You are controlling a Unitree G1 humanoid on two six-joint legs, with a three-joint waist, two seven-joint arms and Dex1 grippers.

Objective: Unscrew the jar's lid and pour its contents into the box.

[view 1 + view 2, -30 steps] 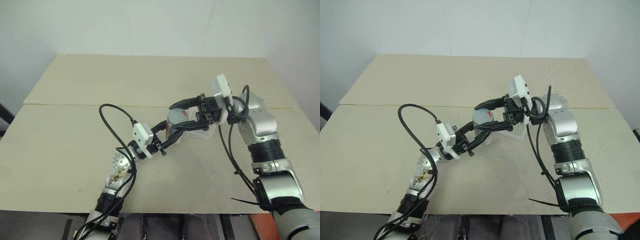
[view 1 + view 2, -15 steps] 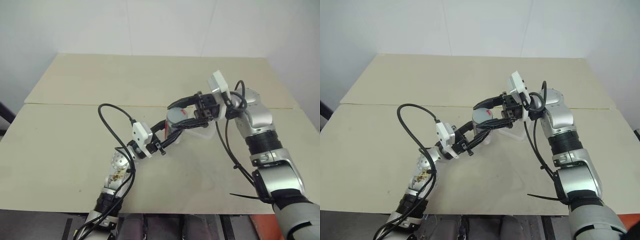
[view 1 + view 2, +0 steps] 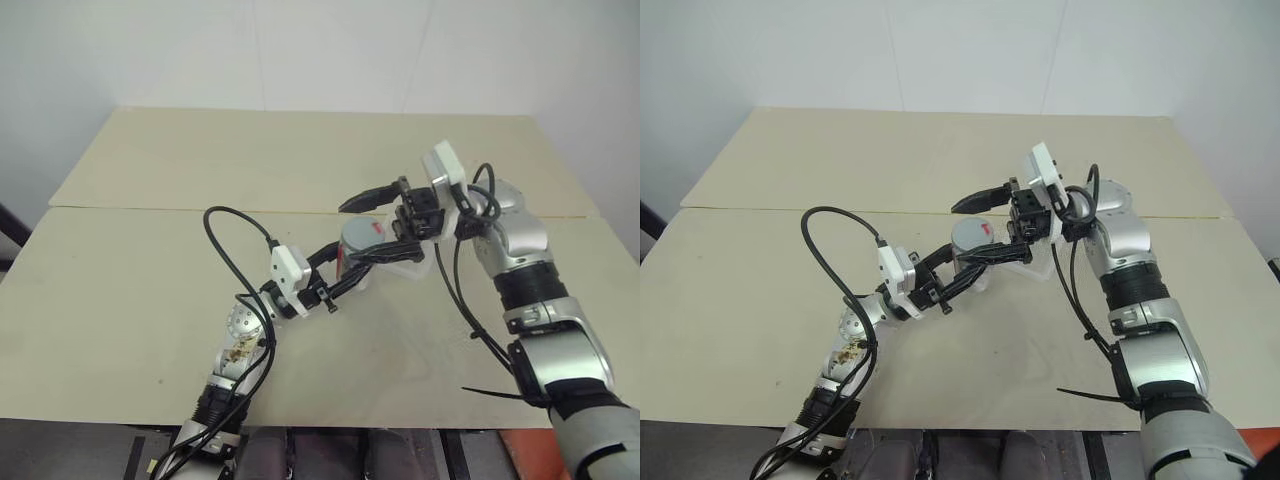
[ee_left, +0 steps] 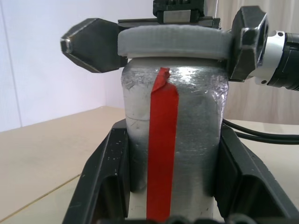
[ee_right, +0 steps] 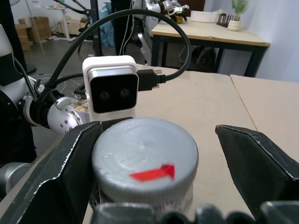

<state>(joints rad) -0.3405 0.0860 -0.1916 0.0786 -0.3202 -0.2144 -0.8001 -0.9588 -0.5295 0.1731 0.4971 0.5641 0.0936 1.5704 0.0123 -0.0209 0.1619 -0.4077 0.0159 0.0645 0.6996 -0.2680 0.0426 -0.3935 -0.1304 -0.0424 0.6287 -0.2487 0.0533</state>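
Left pincer is clamped on the jar above the bench, while the right pincer sits spread wide around the lid, not gripping it.

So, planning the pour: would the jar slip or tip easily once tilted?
The jar looks smooth-walled, so probably slippery, though the left pincer is shut on both sides. Its upright cylinder shape would likely roll if dropped. The lid is on, so no spill yet.

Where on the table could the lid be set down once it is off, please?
Bare patches: the table left of the left gripper, and the far strip beyond the seam. Crowded: the middle, around the jar, right gripper and box.
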